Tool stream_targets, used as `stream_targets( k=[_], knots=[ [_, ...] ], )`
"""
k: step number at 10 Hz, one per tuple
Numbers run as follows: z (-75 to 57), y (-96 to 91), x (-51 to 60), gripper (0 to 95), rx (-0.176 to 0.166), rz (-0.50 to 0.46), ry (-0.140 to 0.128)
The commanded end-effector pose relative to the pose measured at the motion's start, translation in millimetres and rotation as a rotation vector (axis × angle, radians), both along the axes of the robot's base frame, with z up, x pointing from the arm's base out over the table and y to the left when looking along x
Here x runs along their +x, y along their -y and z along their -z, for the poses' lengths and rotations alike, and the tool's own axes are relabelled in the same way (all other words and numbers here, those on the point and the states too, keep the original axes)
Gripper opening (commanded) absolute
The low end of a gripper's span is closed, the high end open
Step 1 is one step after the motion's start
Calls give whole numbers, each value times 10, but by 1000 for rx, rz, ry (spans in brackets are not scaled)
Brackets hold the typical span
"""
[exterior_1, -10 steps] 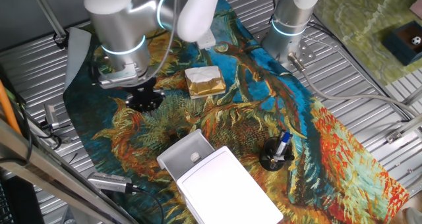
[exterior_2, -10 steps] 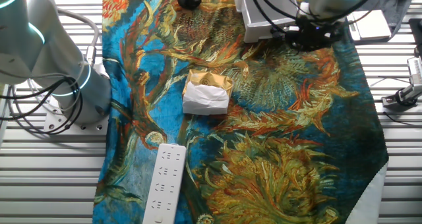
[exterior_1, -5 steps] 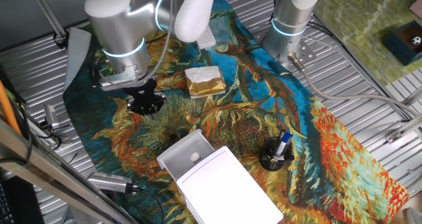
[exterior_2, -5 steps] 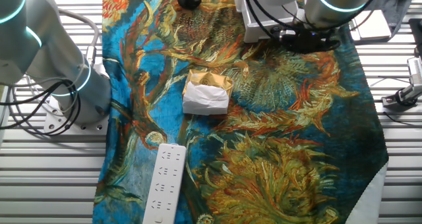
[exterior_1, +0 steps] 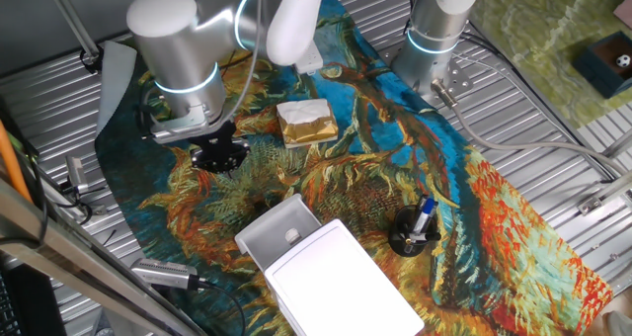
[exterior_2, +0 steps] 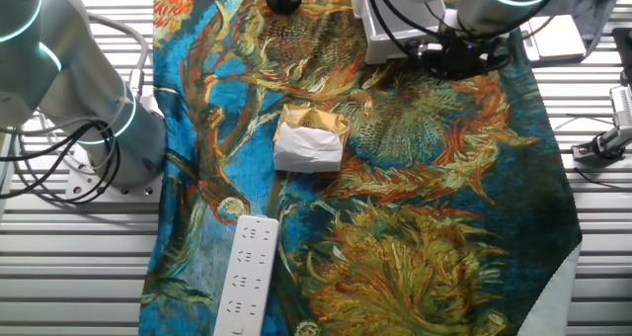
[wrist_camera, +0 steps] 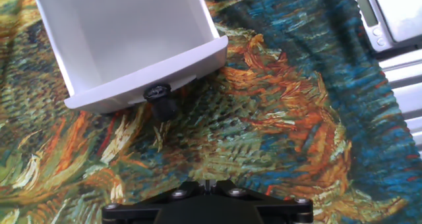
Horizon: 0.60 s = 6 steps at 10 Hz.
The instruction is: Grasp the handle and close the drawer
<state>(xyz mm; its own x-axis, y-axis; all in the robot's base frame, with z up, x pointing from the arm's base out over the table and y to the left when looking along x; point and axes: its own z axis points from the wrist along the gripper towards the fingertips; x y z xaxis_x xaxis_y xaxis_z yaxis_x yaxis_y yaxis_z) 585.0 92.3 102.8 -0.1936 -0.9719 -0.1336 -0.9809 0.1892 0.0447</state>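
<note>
The drawer [exterior_1: 279, 229] stands pulled out from the front of a white box [exterior_1: 336, 282], which sits near the edge of the painted cloth [exterior_1: 346, 168]. From above, the tray shows its pale inside; in the hand view [wrist_camera: 125, 46] it fills the top left, its front wall facing the camera. The handle [wrist_camera: 161, 97] sticks out from the middle of that front wall, low down; it looks dark in the hand view, and it is too small to pick out in either fixed view.

The gripper [exterior_1: 218, 154] hangs low over the cloth, apart from the drawer's front and touching nothing. From the other side it [exterior_2: 464, 57] sits just in front of the white box [exterior_2: 383, 25]. The black fingers show at the bottom of the hand view, closed together. Nothing is in its hold that I can see.

A gold-and-white wrapped block [exterior_1: 305, 121] lies in the middle of the cloth, well apart from the drawer. A black cup with pens [exterior_1: 414, 229] stands beside the box. A white power strip [exterior_2: 247, 275] lies on the cloth, and a small scale [wrist_camera: 389, 10] sits off the cloth.
</note>
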Motion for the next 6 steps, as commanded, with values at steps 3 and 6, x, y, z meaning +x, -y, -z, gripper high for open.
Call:
stream_targets(
  k=[3, 6],
  knots=[
    [-3, 7, -6, 0, -25, -92, 15],
    [-3, 7, -6, 0, -64, -140, 18]
  ],
)
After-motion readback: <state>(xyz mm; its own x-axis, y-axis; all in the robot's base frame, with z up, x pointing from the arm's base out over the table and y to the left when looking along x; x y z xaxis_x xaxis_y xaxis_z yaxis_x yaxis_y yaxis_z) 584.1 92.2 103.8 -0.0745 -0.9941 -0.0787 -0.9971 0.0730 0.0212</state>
